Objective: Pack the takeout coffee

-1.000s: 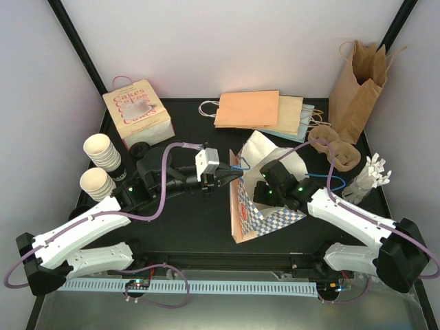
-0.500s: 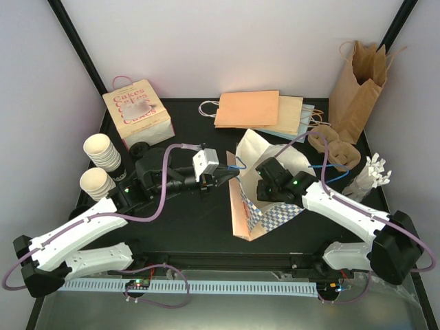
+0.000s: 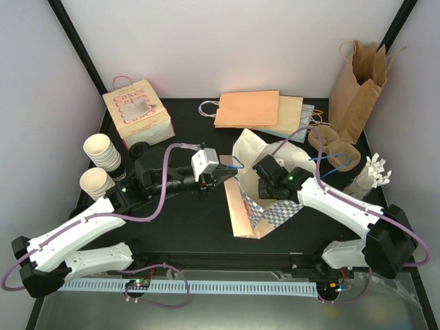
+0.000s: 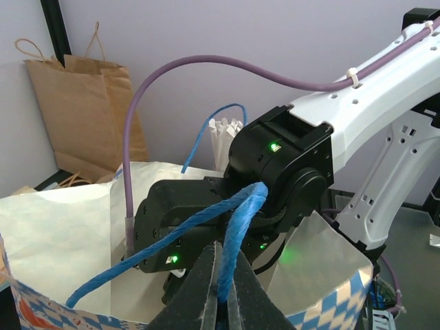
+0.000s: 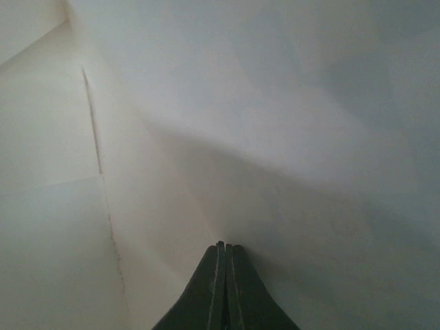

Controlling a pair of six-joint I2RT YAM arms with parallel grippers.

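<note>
Right gripper has moved sideways inside the checkered paper bag, tipping it more upright; its fingers sit together against the white lining. Left gripper pinches the blue rope handle. Looks like bag-opening; next, fetch the paper cups, stacked far left, well apart. Bag's bottom is hidden.

Matt paper bag w/ twisted rope handle

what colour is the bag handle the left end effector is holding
Blue. The handle shows best in the left wrist view, pinched in the left end effector.
</note>
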